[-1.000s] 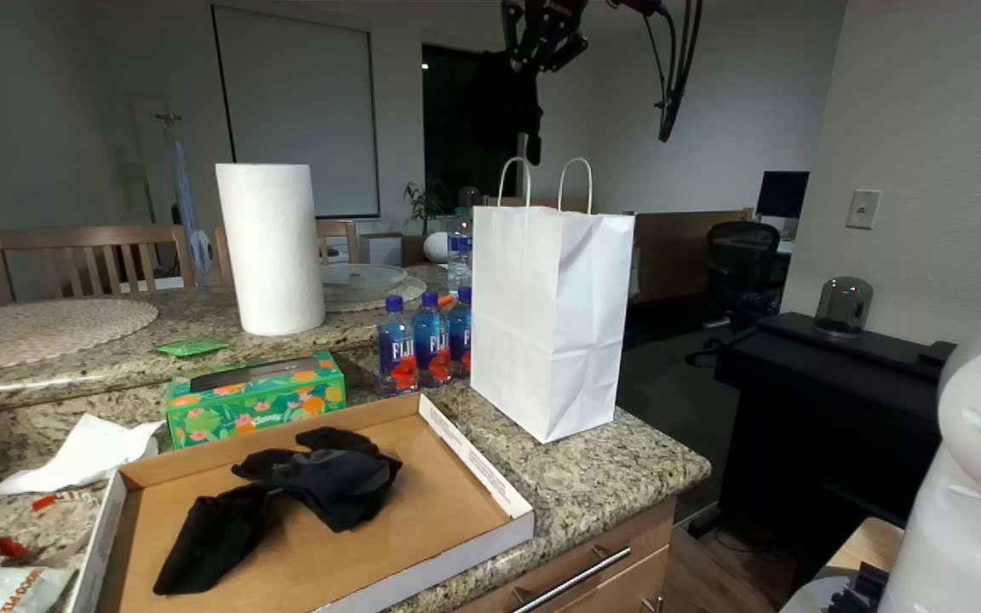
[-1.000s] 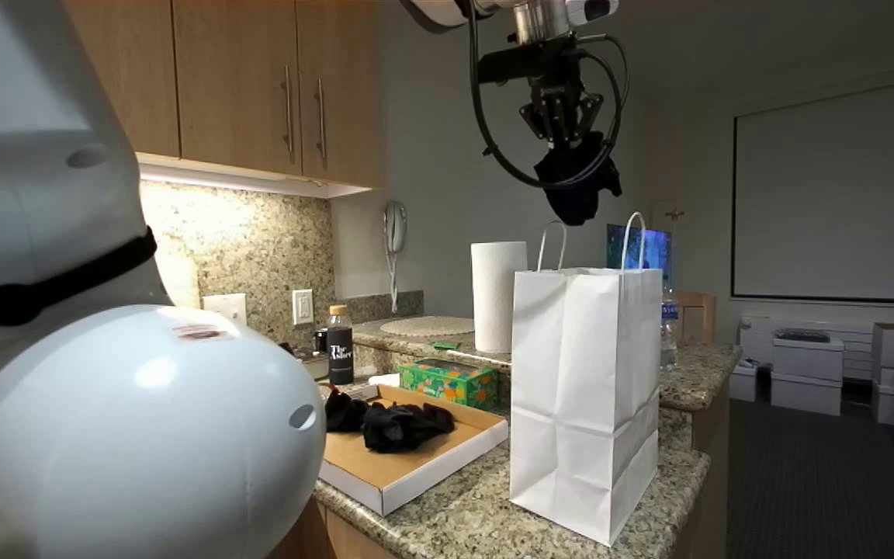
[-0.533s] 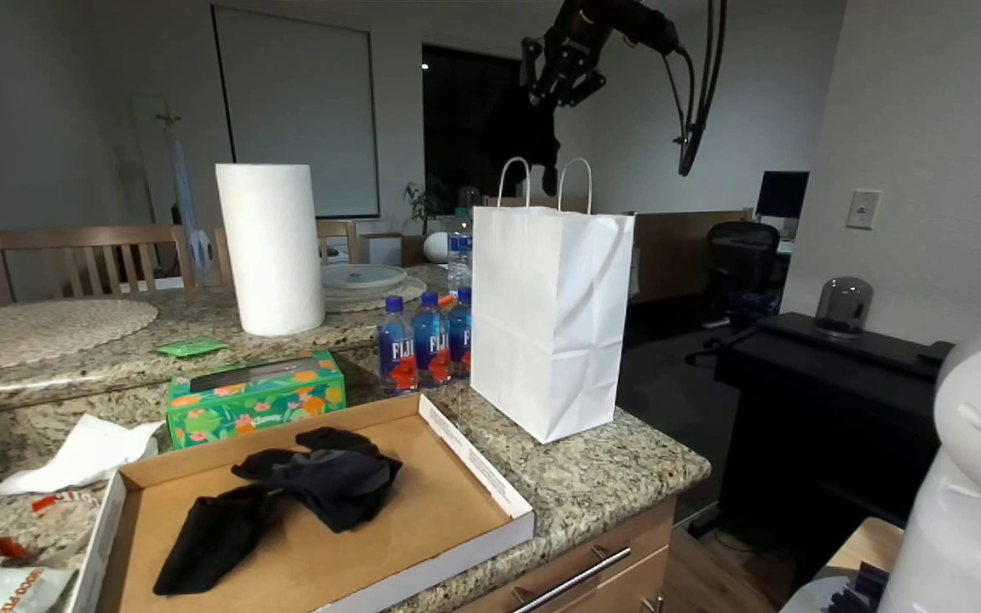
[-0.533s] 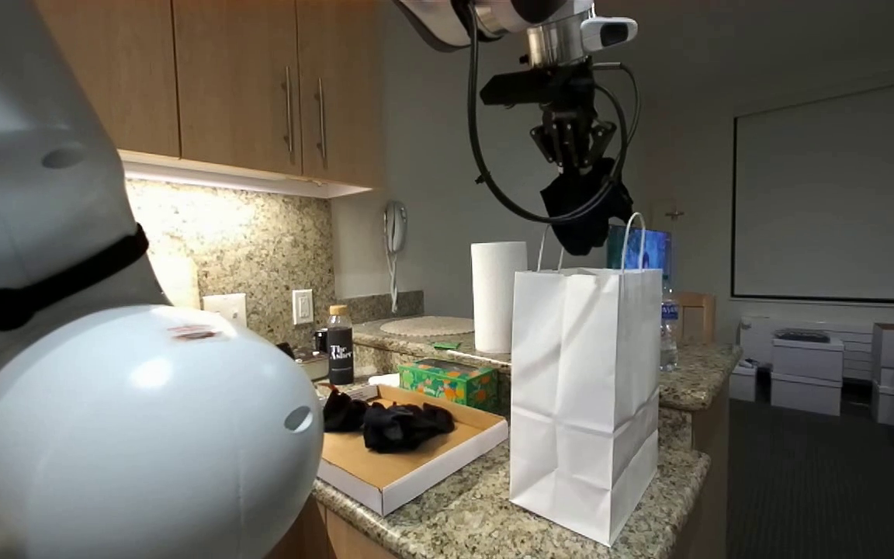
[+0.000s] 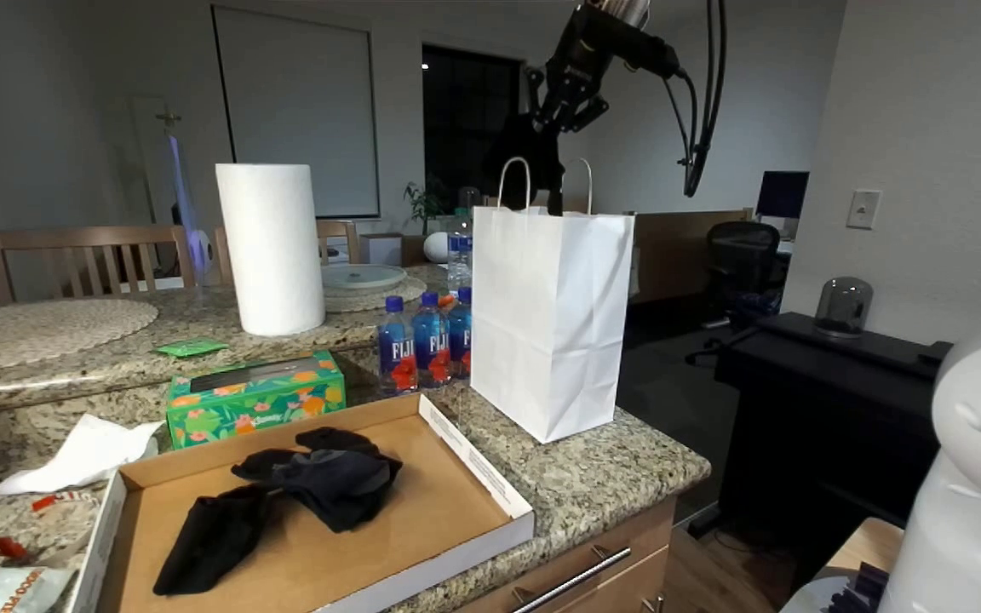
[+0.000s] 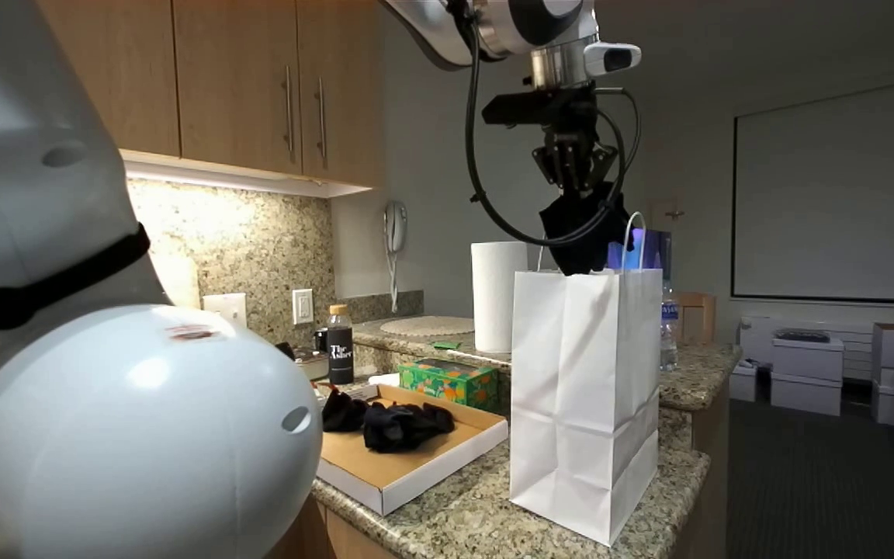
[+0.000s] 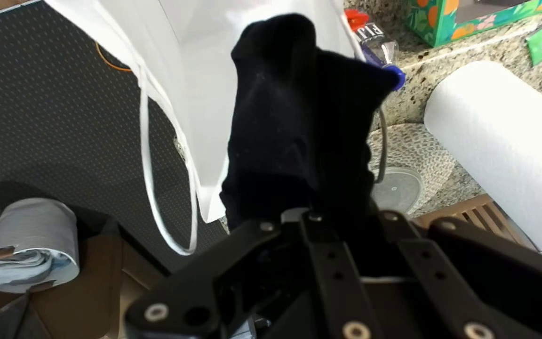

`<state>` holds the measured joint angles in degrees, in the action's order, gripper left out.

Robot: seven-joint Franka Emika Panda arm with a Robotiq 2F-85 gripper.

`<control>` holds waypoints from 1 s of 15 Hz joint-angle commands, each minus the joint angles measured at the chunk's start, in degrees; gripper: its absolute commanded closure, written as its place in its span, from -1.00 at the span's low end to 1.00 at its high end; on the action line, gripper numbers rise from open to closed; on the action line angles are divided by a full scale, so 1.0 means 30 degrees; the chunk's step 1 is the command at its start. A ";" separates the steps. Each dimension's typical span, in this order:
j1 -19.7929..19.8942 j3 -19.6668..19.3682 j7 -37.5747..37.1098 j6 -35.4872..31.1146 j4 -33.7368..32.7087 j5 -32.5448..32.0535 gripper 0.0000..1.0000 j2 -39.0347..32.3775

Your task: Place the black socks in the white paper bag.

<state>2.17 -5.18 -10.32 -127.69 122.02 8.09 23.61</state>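
Observation:
My gripper [image 5: 546, 123] is shut on a black sock and holds it above the white paper bag [image 5: 550, 323]. The held black sock [image 5: 529, 162] hangs down by the bag's handles, its lower end level with the bag's rim. In an exterior view the gripper [image 6: 577, 190], the sock [image 6: 583, 237] and the upright bag [image 6: 571, 388] line up vertically. In the wrist view the sock [image 7: 275, 127] covers much of the bag's opening [image 7: 205, 84]. More black socks [image 5: 337, 481] lie in a shallow cardboard tray [image 5: 422, 511]. The inside of the bag is mostly hidden.
Several water bottles [image 5: 432, 340] stand beside the bag. A green tissue box [image 5: 256, 400] stands behind the tray, and a paper towel roll [image 5: 273, 255] stands on the raised counter. The bag is near the counter's edge [image 5: 669, 468].
My gripper has come down with the black sock, bringing the sock's lower end from above the handles to the bag's rim. The bag, tray and other socks have not moved.

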 commanded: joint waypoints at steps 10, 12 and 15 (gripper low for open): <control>0.0402 0.0370 -0.0872 0.0017 -0.0032 0.0190 -0.60 -0.0229; 0.0393 0.0434 -0.0902 0.0059 -0.0037 0.0128 -0.83 -0.0146; 0.0088 0.0559 -0.0294 0.0487 -0.0318 0.0177 -1.00 0.0196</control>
<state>2.23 -4.69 -11.74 -127.68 121.84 8.09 22.98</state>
